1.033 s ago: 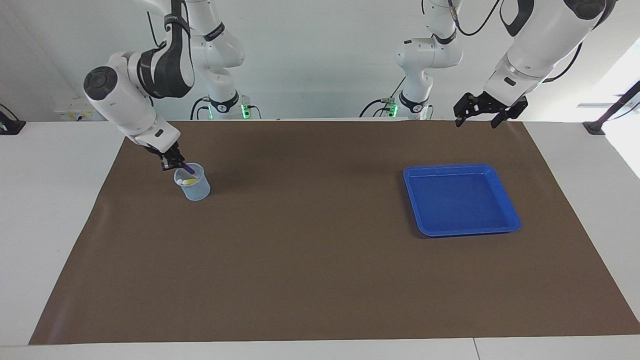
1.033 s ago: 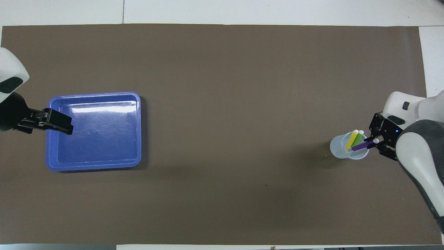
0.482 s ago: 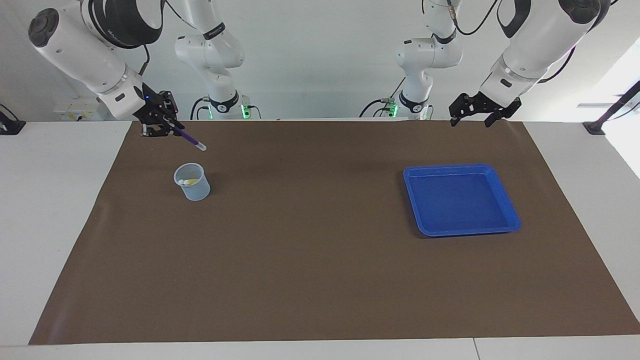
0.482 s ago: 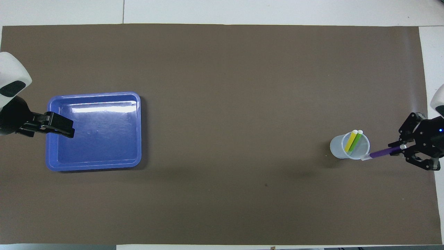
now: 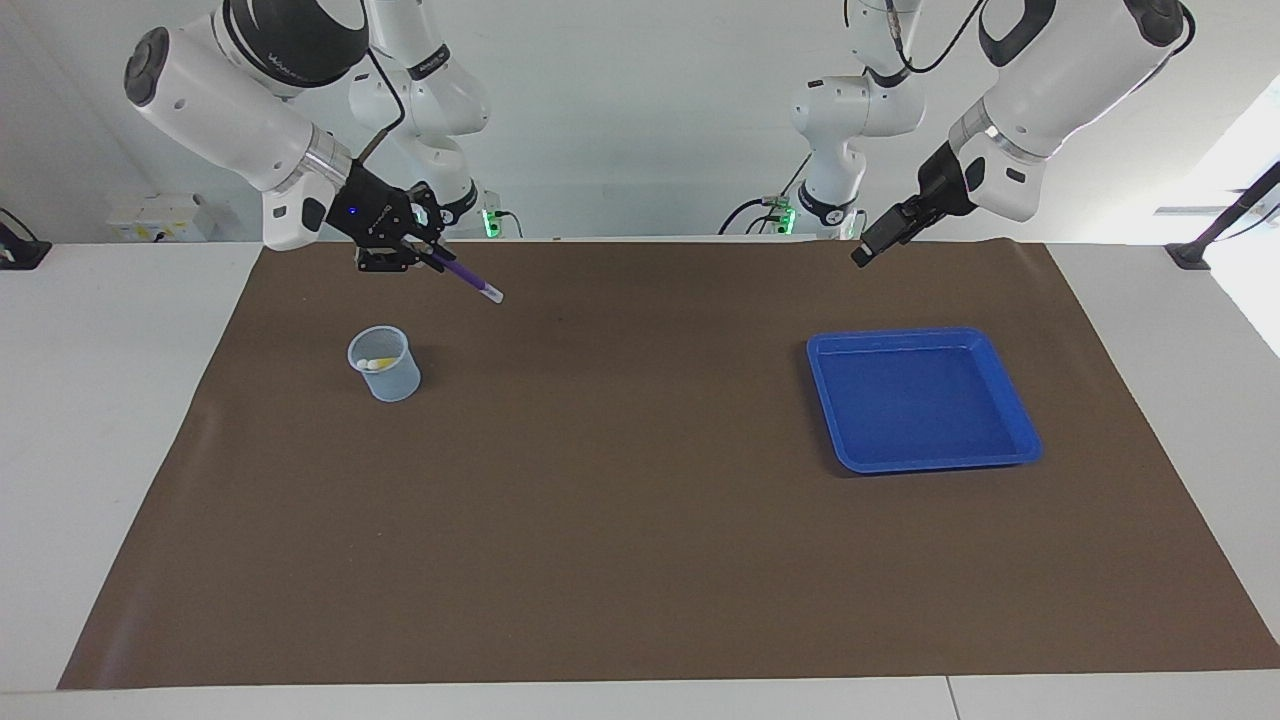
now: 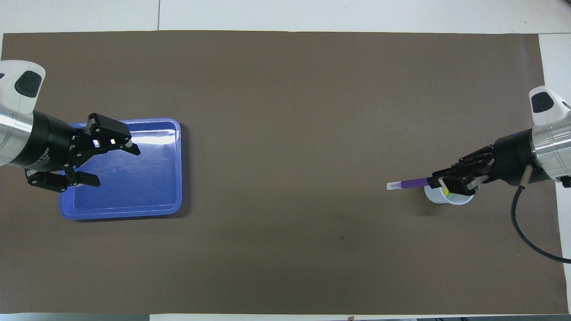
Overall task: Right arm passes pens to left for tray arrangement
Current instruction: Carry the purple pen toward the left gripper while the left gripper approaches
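Note:
My right gripper (image 5: 432, 258) (image 6: 441, 182) is shut on the purple pen (image 5: 468, 277) (image 6: 412, 183) and holds it in the air over the brown mat beside the translucent cup (image 5: 384, 364) (image 6: 447, 196). The pen's pale end points toward the left arm's end. The yellow pen (image 6: 445, 191) and the green pen (image 6: 450, 195) stand in the cup, mostly covered by the gripper in the overhead view. The blue tray (image 5: 921, 398) (image 6: 147, 178) is empty. My left gripper (image 5: 872, 245) (image 6: 115, 165) is open in the air over the tray.
A brown mat (image 5: 640, 520) (image 6: 285, 111) covers most of the white table. Both arm bases stand at the table's robot edge.
My right gripper has lifted the purple pen out of the cup and carried it toward the middle of the table. My left gripper has turned and moved over the tray.

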You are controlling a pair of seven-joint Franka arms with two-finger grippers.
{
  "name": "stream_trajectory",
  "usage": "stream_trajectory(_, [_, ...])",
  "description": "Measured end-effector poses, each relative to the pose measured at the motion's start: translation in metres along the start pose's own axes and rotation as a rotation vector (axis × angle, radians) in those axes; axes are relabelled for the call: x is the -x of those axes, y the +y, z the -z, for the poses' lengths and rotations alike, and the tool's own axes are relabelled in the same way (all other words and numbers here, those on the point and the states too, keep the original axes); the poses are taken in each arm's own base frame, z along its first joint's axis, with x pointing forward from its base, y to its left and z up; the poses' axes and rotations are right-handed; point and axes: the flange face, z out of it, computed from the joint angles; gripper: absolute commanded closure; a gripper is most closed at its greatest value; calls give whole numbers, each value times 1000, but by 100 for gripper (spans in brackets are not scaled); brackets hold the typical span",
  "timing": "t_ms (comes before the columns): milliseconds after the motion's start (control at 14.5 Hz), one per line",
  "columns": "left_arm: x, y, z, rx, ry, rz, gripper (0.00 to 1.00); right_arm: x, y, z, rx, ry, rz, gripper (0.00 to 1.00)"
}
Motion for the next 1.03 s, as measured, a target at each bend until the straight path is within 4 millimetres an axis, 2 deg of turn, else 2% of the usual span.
stream_trajectory(138, [16, 19, -8, 62, -33, 185, 1, -12, -14, -11, -34, 57, -143, 100])
stream_trajectory(344, [40, 41, -20, 128, -122, 370, 0, -28, -37, -41, -80, 136, -336, 100])
stream_trajectory(688, [37, 51, -36, 234, -291, 624, 0, -42, -81, -85, -91, 256, -531, 100])
stream_trajectory(1033, [38, 57, -74, 296, -406, 722, 0, -47, -127, -113, -115, 339, -623, 100])
